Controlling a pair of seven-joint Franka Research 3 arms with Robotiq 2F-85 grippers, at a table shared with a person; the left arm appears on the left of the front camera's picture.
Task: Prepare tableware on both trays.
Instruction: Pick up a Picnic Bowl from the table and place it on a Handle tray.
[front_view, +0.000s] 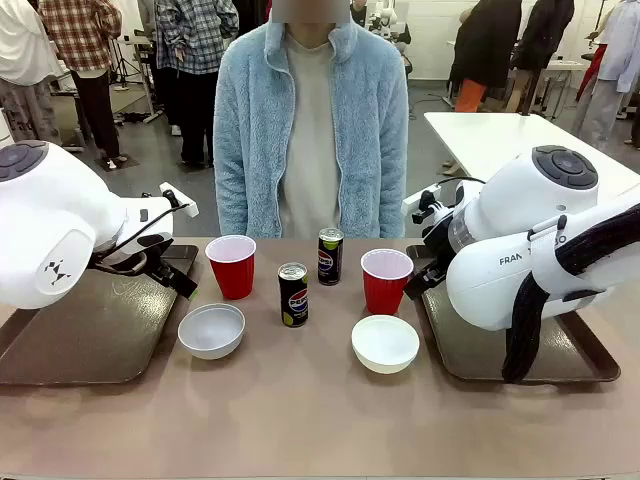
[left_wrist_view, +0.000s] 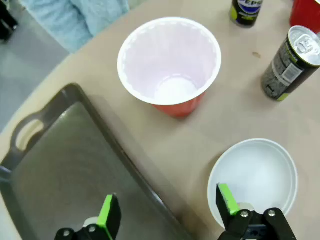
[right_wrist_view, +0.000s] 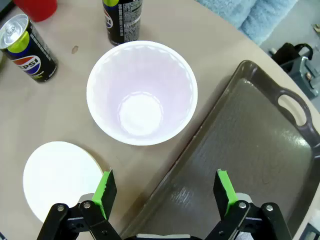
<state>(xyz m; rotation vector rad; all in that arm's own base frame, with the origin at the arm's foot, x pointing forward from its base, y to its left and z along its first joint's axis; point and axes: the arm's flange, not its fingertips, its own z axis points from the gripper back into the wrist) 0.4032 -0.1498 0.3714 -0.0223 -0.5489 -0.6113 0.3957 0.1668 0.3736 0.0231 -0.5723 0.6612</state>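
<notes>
**Front view.** The left tray (front_view: 100, 340) lies at lower left and the right tray (front_view: 465, 355) at lower right. Each is partly covered by an arm. On the table (front_view: 300, 420) between the trays stand:
- the left cup (front_view: 232, 266) and the right cup (front_view: 386, 281), red sides showing;
- the left bowl (front_view: 211, 331) and the right bowl (front_view: 385, 343);
- the near can (front_view: 293, 295) at centre, with the far can (front_view: 330, 256) just behind it.

A person (front_view: 310, 130) stands at top centre.

**Left wrist view.** The left cup's white inside shows at upper centre. The left gripper (left_wrist_view: 167, 205) is spread wide and holds nothing. One finger is over the left tray, the other over the left bowl's edge.

**Right wrist view.** The right gripper (right_wrist_view: 164, 192) is likewise spread wide and holds nothing. It sits above the right tray's rim, with the right cup at centre.
</notes>
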